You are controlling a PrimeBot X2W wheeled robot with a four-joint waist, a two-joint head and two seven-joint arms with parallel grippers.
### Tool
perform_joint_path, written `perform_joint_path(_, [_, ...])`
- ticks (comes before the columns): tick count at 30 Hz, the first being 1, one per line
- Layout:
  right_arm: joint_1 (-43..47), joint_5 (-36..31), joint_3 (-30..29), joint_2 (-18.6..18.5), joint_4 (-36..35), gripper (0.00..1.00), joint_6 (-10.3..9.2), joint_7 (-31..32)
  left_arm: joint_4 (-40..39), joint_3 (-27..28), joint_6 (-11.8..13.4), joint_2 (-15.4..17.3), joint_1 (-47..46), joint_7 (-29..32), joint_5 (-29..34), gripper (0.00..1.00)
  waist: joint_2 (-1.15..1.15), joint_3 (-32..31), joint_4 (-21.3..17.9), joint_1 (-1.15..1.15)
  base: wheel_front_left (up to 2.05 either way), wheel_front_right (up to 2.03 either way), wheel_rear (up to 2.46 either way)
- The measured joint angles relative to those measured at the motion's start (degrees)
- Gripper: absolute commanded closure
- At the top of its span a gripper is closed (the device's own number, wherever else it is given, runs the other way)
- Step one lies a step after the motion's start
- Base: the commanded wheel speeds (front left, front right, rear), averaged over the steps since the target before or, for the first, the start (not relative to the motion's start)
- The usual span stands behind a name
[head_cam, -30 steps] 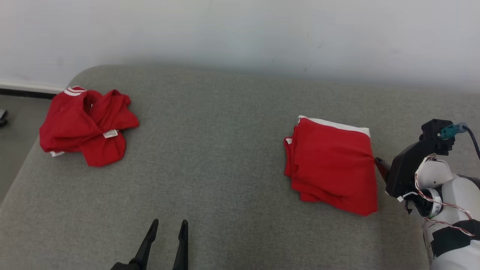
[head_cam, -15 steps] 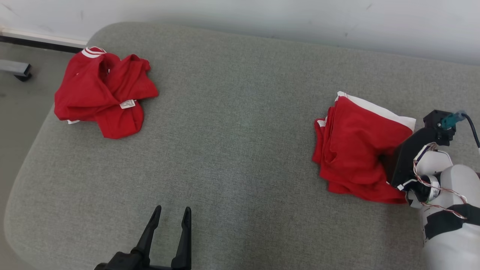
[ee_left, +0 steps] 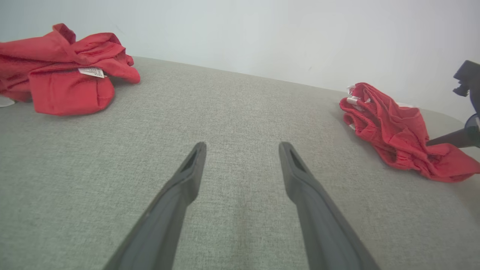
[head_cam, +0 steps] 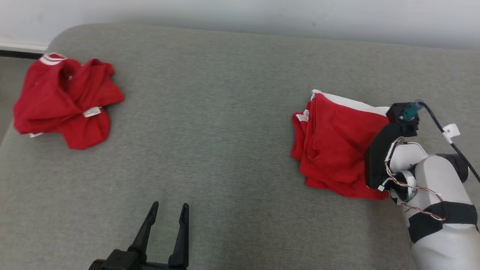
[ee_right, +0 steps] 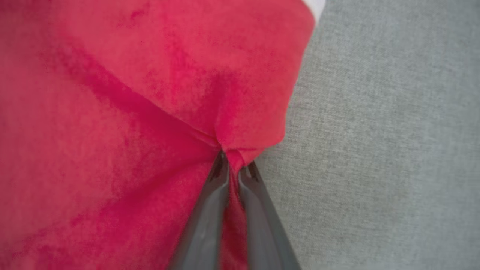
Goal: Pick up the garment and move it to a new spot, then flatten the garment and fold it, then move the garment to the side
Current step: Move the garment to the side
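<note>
Right wrist view, grip: the right gripper has its fingers pressed together, pinching a small fold at the edge of the folded red garment. The cloth puckers into creases at the pinch.
Garment, place: it lies on the right part of the grey cushion, between the far and near edges. In the head view its layered edges face left, and a white strip runs along its far side.
Right arm: a pale forearm with a black band and loose wires comes in from the lower right of the head view. Its black wrist mount covers the garment's right edge.
Left gripper: fingers spread with bare cushion between them, toward the near edge, left of the middle, well apart from both garments.
Crumpled red garment: bunched at the cushion's far left corner, with a white label on top.
Behind: a white wall stands past the far edge.
</note>
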Motion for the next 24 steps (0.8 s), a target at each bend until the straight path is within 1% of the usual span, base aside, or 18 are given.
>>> perform_joint_path(2, [0.7, 1.3, 3.8, -1.7, -1.7, 1.00, 0.00, 1.0, -0.5, 0.4, -0.3, 0.0, 0.0, 0.0, 0.3, 0.00, 0.00, 0.1, -1.5, 0.00, 0.00, 0.00, 0.00])
perform_joint_path(4, [1.2, 3.2, 7.6, -4.1, -3.5, 1.00, 0.00, 1.9, -1.3, 0.9, -0.5, 0.0, -0.4, 0.0, 1.0, 0.00, 0.00, 0.3, -3.2, 0.00, 0.00, 0.00, 0.00])
perform_joint_path(6, [1.4, 5.1, 11.5, -6.9, -5.5, 1.00, -0.03, 2.5, -2.4, 1.4, -0.8, 0.0, -0.9, 0.0, 1.9, 0.00, 0.01, 0.7, -5.0, 0.01, 0.00, 0.00, 0.00])
perform_joint_path(11, [1.8, 9.7, 18.5, -14.6, -9.6, 1.00, -0.04, 1.6, -6.2, 2.6, -1.5, 0.0, -3.5, 0.0, 5.0, 0.00, 0.01, 2.2, -9.7, 0.01, 0.00, 0.00, 0.00])
perform_joint_path(13, [1.7, 11.0, 20.8, -17.9, -10.9, 1.00, -0.05, -0.1, -7.1, 2.8, -1.6, 0.0, -4.4, 0.0, 6.2, 0.00, 0.01, 3.0, -11.6, 0.01, 0.00, 0.00, 0.00])
perform_joint_path(16, [0.8, 12.3, 22.4, -22.3, -11.8, 1.00, -0.05, -3.4, -8.2, 3.2, -2.0, 0.3, -5.6, 0.0, 7.7, 0.00, 0.01, 4.4, -14.4, 0.01, 0.00, 0.00, 0.00])
perform_joint_path(21, [-0.7, 13.0, 24.7, -27.5, -11.3, 1.00, -0.05, -9.8, -9.7, 3.8, -2.1, 2.0, -6.9, 0.0, 8.6, 0.00, 0.01, 7.1, -18.7, 0.02, 0.00, 0.00, 0.00])
perform_joint_path(24, [-1.7, 13.0, 25.0, -30.2, -10.5, 1.00, -0.05, -14.6, -10.6, 3.9, -2.3, 3.0, -7.8, 0.0, 9.0, 0.00, 0.01, 9.0, -20.6, 0.01, 0.00, 0.00, 0.00])
